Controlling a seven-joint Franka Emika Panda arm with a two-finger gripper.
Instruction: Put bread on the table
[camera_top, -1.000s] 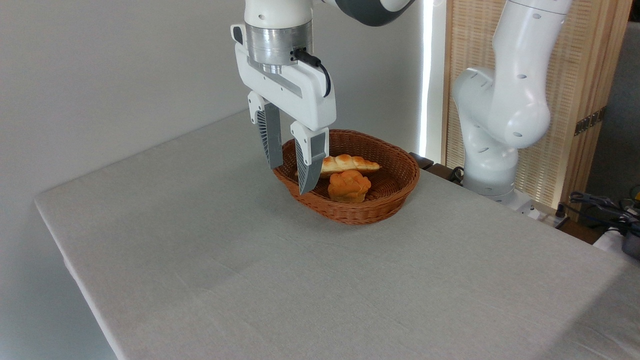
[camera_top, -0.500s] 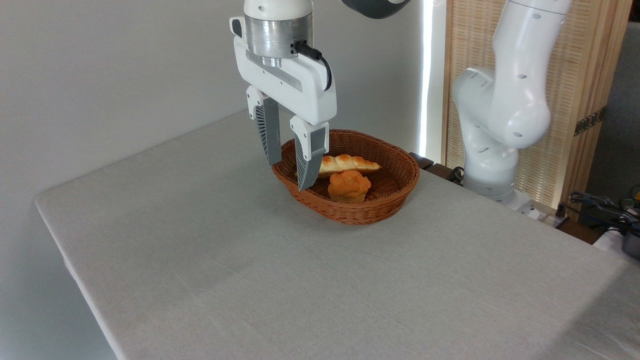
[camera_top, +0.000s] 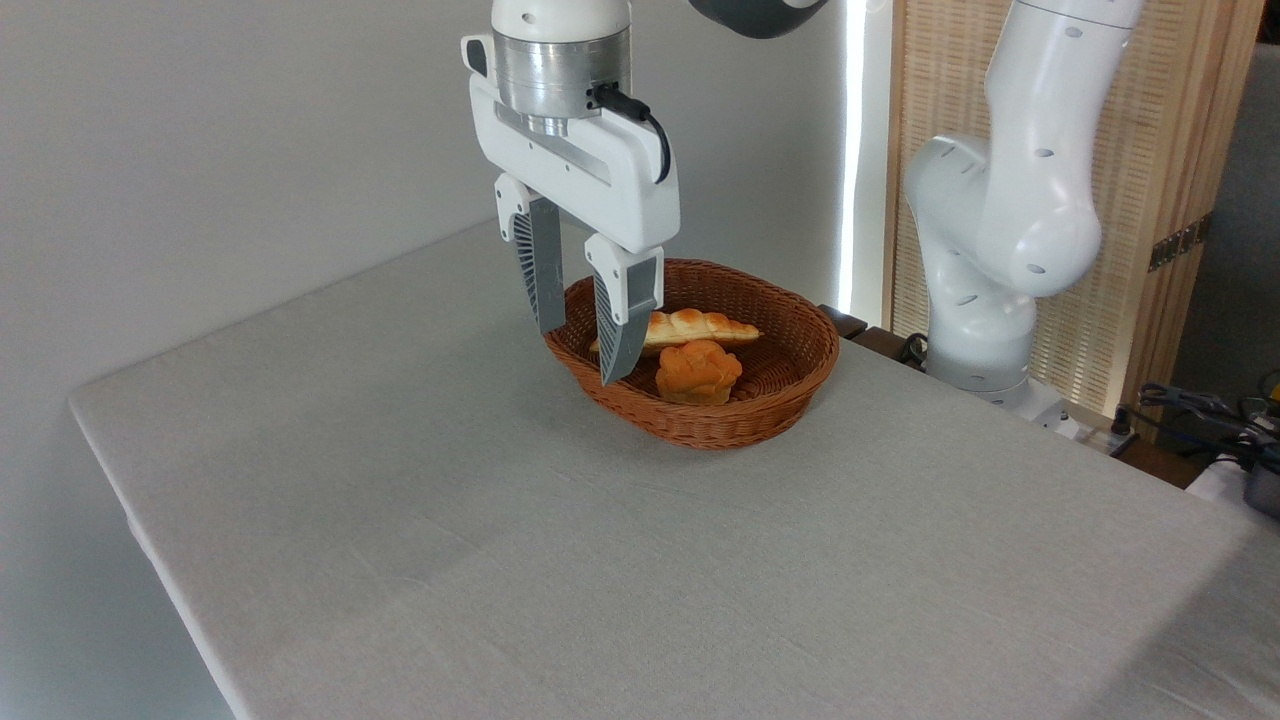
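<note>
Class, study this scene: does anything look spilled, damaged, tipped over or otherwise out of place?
Nothing stands out. The wicker basket sits flat on the table, with the bread and an orange bun lying inside it. The gripper hangs open and empty over the basket's left end.

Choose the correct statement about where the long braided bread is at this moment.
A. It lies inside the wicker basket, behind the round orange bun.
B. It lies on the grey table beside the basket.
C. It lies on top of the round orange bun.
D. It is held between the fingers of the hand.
A: the bread lies in the basket behind the bun, while the open hand holds nothing.
</note>
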